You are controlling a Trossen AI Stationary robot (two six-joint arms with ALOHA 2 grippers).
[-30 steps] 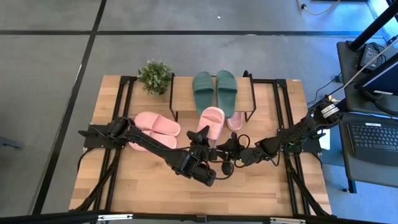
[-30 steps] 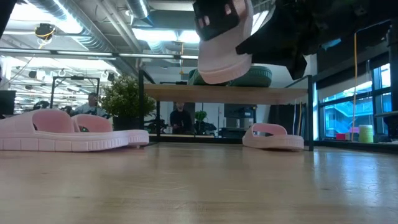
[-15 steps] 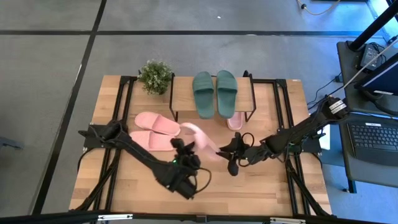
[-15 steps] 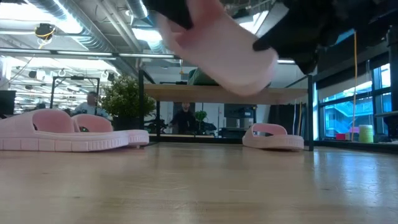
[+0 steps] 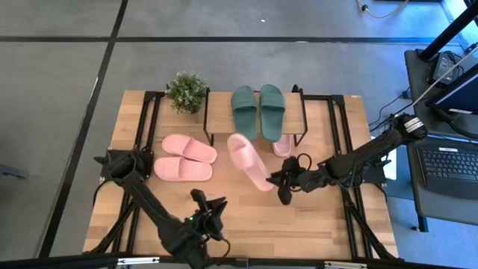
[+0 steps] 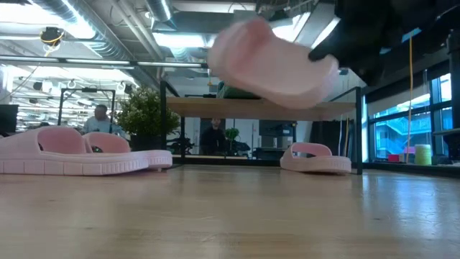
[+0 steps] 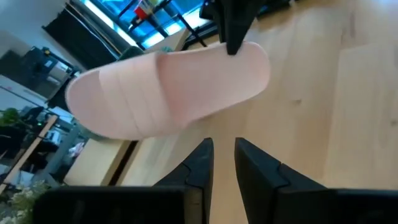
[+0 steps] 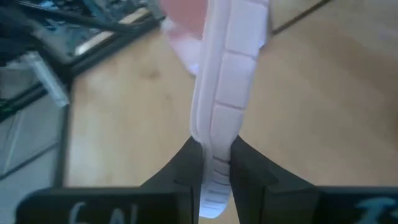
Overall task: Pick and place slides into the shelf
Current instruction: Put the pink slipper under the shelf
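A light pink slide [image 5: 250, 162] hangs in the air over the table's middle, in my right gripper [image 5: 278, 181], which is shut on it. The low view shows that slide [image 6: 273, 68] tilted, above the shelf [image 6: 266, 108]. My left gripper [image 5: 211, 202] is near the table's near edge, narrowly open and empty, pointing at the slide [image 7: 168, 93]. Two dark green slides [image 5: 258, 112] lie on the shelf's top board [image 5: 222, 113]. One pink slide [image 5: 282, 146] sits under the shelf. A pink pair [image 5: 185, 158] lies sole-down on the table's left part. My right gripper pinches the pink slide's sole by its ribbed edge [image 8: 217, 124] at the near-right end, between the two fingers. The fingers come about level from the table's right side. The slide is lifted clear and reaches away from them toward the far left, tilted.
A small potted plant [image 5: 187, 92] stands at the shelf's left end by the far edge. Black frame rails [image 5: 340, 134] run along both table sides. Bare wood [image 5: 299, 224] lies along the near edge. People stand in the room beyond [image 6: 210, 137].
My left gripper has let go of the pink slide and drawn back toward the near-left edge. The slide, earlier held by both grippers and pointing toward the shelf, has swung and tipped. It now hangs from my right gripper alone.
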